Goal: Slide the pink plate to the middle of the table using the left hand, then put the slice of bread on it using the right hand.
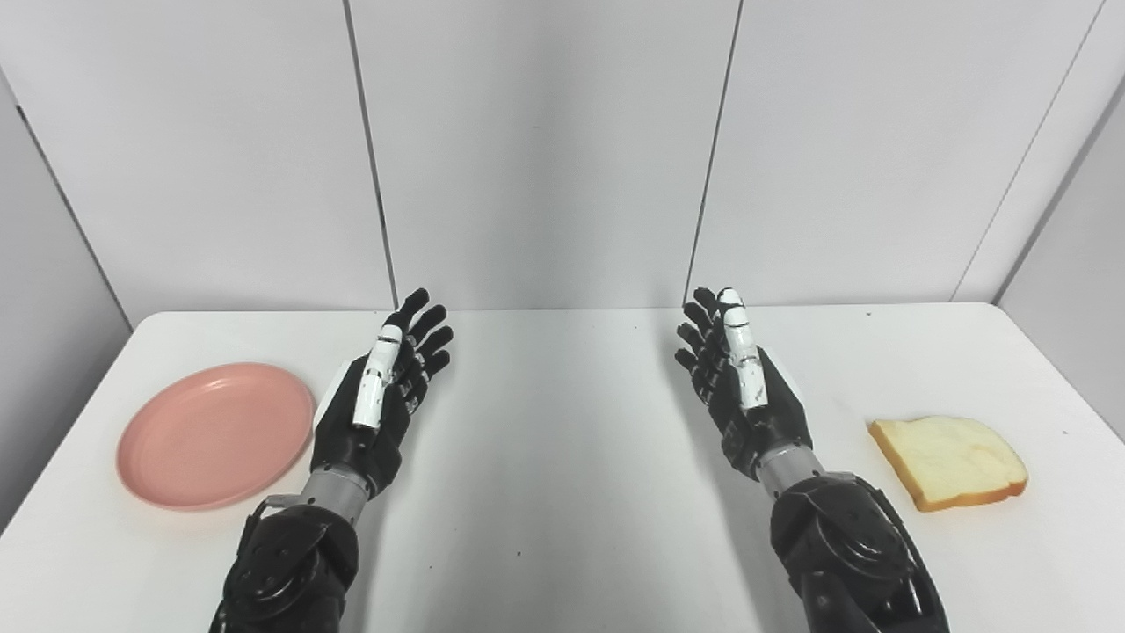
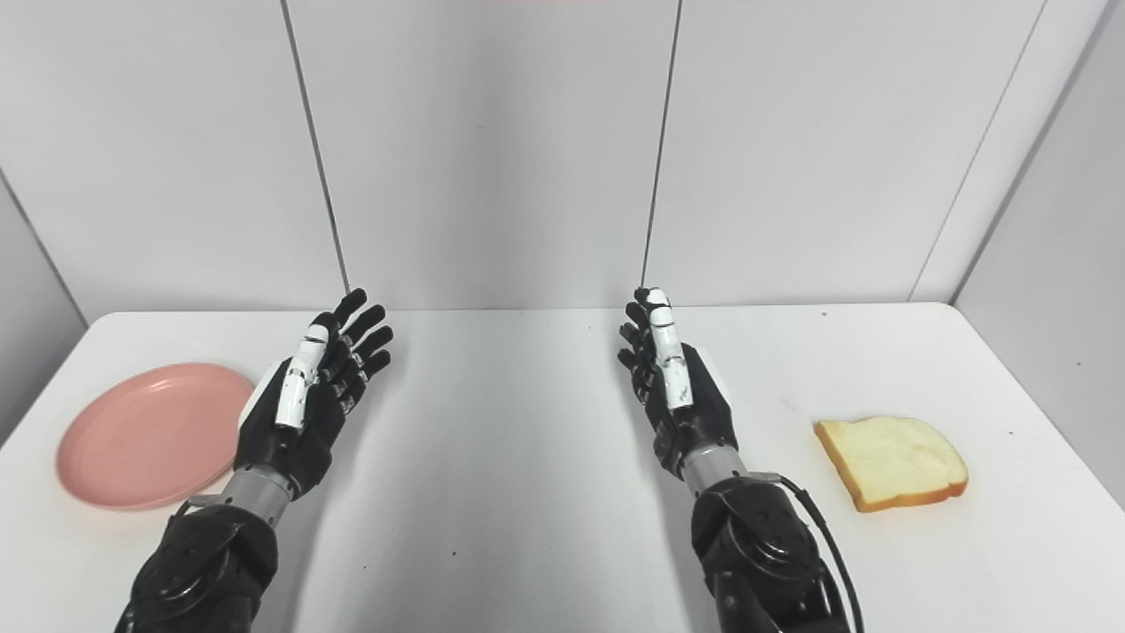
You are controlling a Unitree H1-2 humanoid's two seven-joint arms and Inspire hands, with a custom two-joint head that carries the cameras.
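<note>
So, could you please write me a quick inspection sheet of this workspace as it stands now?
Surface: white table, a few small dark specks.
Job's things: pink plate at left, empty; slice of bread lying flat at right.
Clutter: nothing seen.
Hands: left hand and right hand both open, holding nothing, raised over the table, apart from plate and bread.
Cables: black cable along the right forearm.
Surroundings: plain white wall panels.

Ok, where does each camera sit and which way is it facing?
Left eye view: on the head, looking down and forward at the table; both arms, left robot hand and right robot hand show.
Right eye view: beside it, a little to the right, same aim, same arms.
Shared: plate, bread, both hands open.
</note>
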